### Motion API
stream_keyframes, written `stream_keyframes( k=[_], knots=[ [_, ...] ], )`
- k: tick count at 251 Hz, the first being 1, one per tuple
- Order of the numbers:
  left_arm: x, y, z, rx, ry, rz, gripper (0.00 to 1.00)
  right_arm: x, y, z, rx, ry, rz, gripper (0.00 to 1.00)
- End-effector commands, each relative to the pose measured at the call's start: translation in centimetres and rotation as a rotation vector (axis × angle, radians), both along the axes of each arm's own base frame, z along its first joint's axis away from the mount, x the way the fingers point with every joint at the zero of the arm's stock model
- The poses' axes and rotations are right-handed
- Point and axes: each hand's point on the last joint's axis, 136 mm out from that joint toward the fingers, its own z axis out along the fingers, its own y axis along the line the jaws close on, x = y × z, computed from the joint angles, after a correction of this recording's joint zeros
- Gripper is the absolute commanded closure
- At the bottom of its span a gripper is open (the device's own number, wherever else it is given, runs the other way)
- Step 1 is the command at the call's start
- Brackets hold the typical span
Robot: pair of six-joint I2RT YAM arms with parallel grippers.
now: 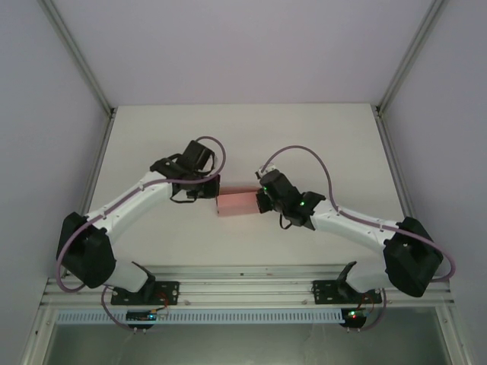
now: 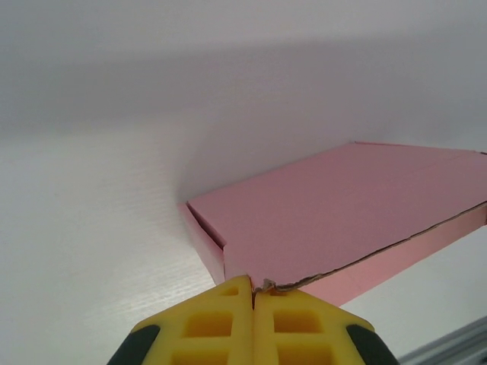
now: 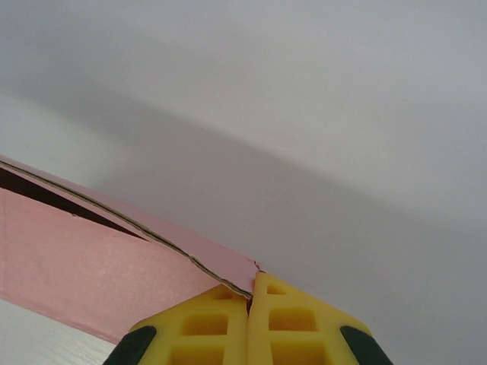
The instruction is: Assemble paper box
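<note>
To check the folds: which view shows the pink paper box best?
The left wrist view: the paper box shows its top, an end wall and front edge up close. The top external view shows it small; the right wrist view, one edge and wall.

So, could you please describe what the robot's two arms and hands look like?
Both the left arm and right arm have white links with bulky black joints and bases. A mauve cable loops along each. Small green lights glow on the right arm. The left hand and right hand have bright yellow fingers with square recesses, on black mounts.
</note>
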Motion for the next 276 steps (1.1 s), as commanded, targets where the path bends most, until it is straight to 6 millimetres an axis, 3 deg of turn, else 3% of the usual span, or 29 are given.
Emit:
stream_keyframes(
  k=[1,56,81,118,167,276],
  knots=[
    [-0.5,-1.9,0.4,-0.152,0.105,0.052,1.0,-2.6,-1.4,-4.1,-0.111,0.15,0.007,1.0],
    [-0.1,-2.2,0.4,-0.257,0.183,0.123,1.0,-2.8,-1.4,-4.5,-0.106,0.174,-0.014,1.0],
    [0.3,-1.4,0.3,-0.201,0.16,0.125,1.0,-2.8,-1.4,-4.6,-0.109,0.171,-0.009,1.0],
    [-0.4,-0.9,-1.3,-0.169,0.179,0.123,1.0,-3.0,-1.5,-4.8,-0.107,0.186,-0.014,1.0],
    [-2.1,0.1,-5.3,-0.121,0.226,0.159,1.0,-2.9,-1.6,-5.1,-0.111,0.182,-0.026,1.0],
    [-5.9,0.2,-6.6,0.023,0.083,-0.145,1.0,-3.3,-1.2,-4.8,-0.103,0.056,0.075,1.0]
  ],
)
